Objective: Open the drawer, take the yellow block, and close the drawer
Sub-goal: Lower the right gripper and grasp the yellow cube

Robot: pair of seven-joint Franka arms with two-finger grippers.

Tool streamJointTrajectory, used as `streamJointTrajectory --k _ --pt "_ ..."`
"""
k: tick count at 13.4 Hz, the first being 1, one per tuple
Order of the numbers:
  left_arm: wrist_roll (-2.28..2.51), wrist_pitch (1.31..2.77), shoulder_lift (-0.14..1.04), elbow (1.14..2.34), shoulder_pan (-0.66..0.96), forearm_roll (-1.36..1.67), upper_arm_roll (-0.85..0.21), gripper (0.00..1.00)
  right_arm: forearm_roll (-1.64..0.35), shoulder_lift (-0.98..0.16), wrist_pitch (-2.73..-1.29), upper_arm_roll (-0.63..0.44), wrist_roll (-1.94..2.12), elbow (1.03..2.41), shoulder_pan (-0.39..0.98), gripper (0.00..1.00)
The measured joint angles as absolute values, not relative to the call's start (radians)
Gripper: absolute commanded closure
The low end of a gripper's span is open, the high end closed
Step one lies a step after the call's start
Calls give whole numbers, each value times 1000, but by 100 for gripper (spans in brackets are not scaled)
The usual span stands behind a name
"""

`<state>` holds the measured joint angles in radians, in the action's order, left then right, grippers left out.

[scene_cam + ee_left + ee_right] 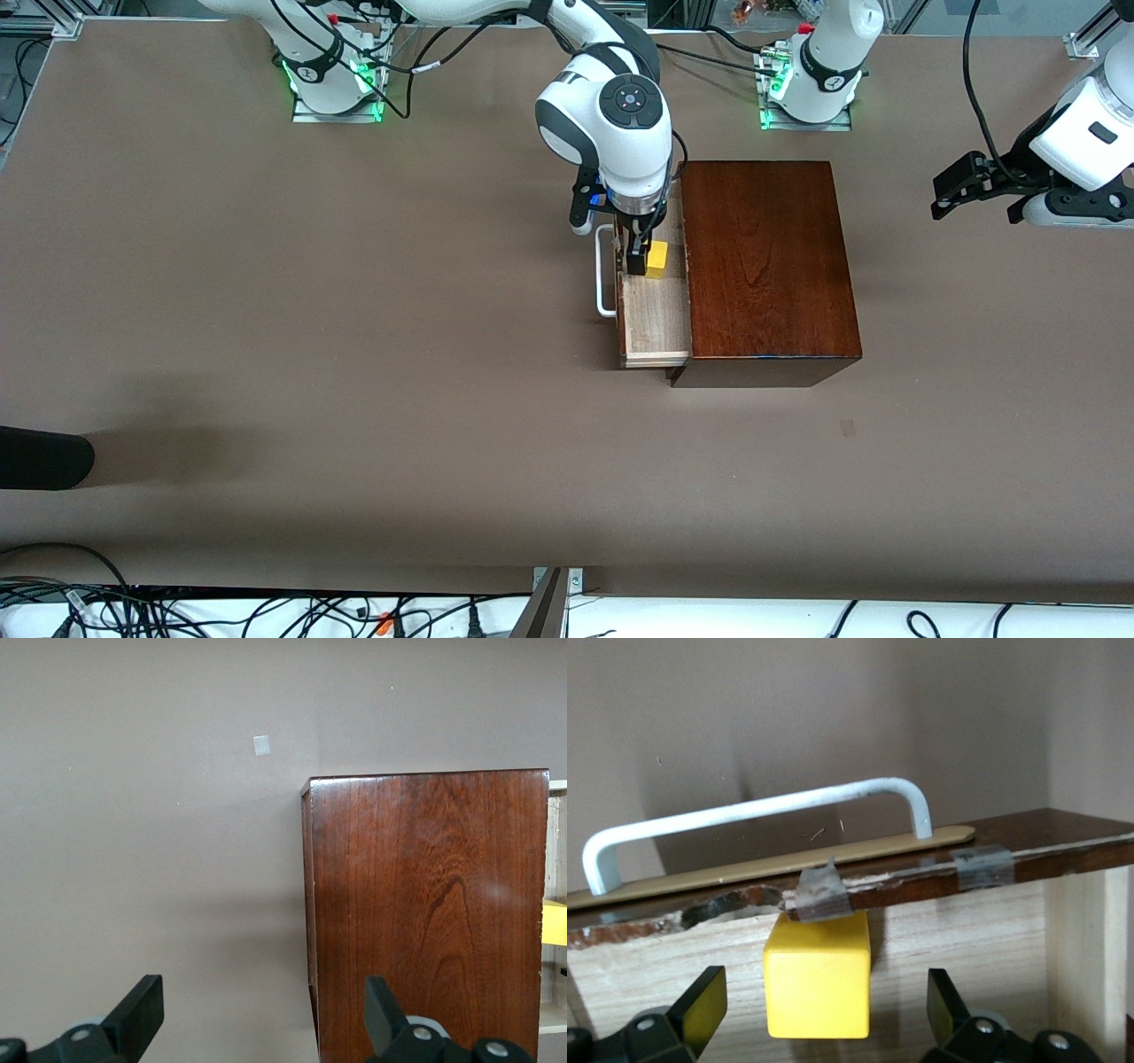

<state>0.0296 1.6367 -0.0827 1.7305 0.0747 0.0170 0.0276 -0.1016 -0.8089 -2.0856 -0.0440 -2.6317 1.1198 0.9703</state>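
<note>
The right gripper [819, 1010] hangs spread around the yellow block [818, 974] in the open drawer [657, 323], seemingly not touching, while the left gripper [264, 1014] waits spread beside the box [766, 266].

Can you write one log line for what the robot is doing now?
drawer: open | yellow block: inside | right tool: open around block | left tool: open, waiting

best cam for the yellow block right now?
Right wrist view: the yellow block fills the middle, standing in the drawer between the open right gripper fingers. Front view shows only a small patch beside the gripper. Left wrist view catches a yellow sliver at the edge.
</note>
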Motion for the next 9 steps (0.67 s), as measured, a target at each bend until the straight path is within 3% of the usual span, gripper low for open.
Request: streamJointTrajectory --k 4,5,6,8,9 --pt "29 1626 -83 1730 75 17 28 0 -102 -833 -2118 -44 -2632 1119 972 0" --pt "29 1624 -83 1730 75 17 28 0 -102 -836 -2121 -44 -2632 1119 972 5" --pt "29 1624 -83 1730 75 17 28 0 -102 -839 -2122 -44 -2632 1118 972 21" --pt "29 1623 -83 1730 75 17 28 0 -101 -843 -2124 -44 -2632 1117 972 66" --pt "28 1623 -83 1730 75 17 28 0 -101 -844 -2124 -44 -2632 1117 972 77"
